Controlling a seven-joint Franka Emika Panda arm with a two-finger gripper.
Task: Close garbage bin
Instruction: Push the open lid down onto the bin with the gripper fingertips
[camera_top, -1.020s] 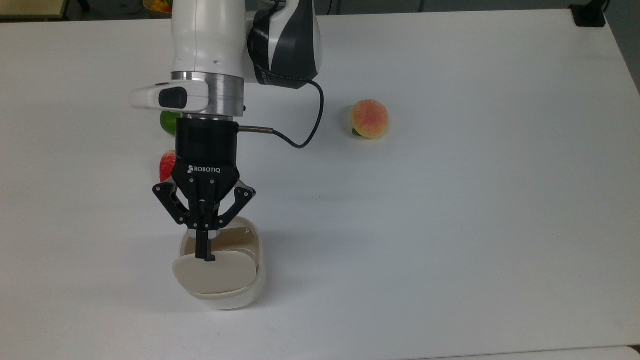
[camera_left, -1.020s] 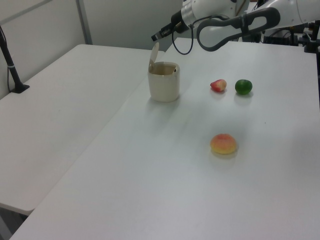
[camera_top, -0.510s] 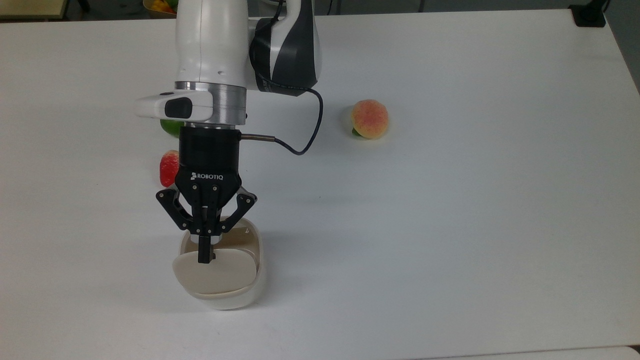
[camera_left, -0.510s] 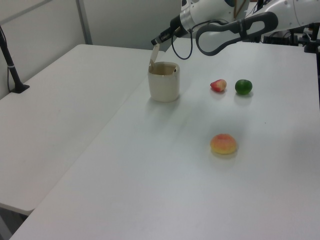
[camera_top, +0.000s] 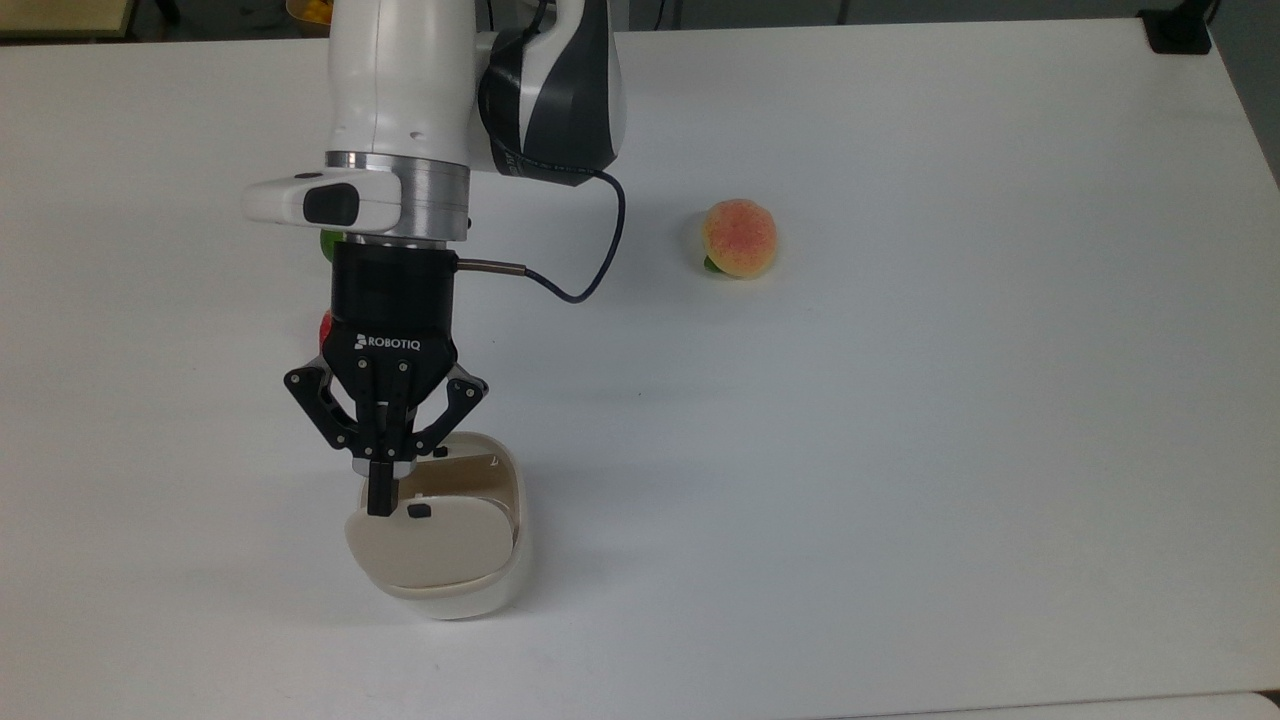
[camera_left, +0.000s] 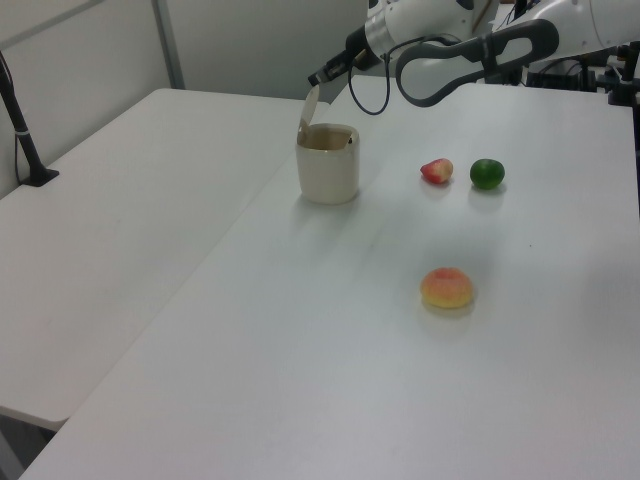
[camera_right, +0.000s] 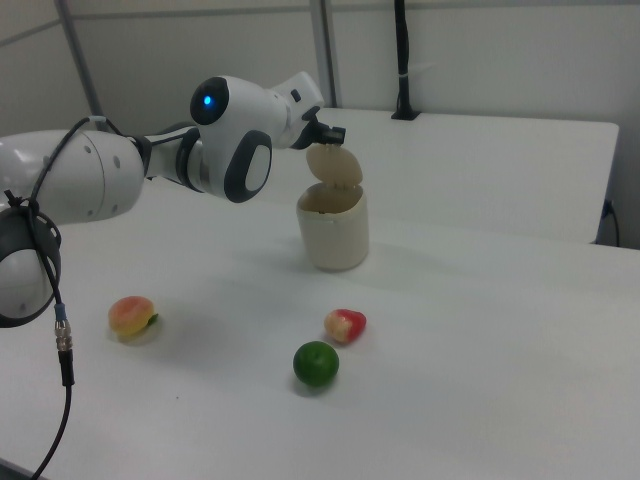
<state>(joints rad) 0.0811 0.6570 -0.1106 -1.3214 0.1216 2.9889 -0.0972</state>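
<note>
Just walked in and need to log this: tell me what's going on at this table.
A robot arm is working on a small cream bin on a white table. The bin's lid stands raised, so the bin is not closed. The gripper, fingers shut, sits at the lid's upper edge, beside its small black button. A peach, a strawberry and a lime lie apart from the bin.
</note>
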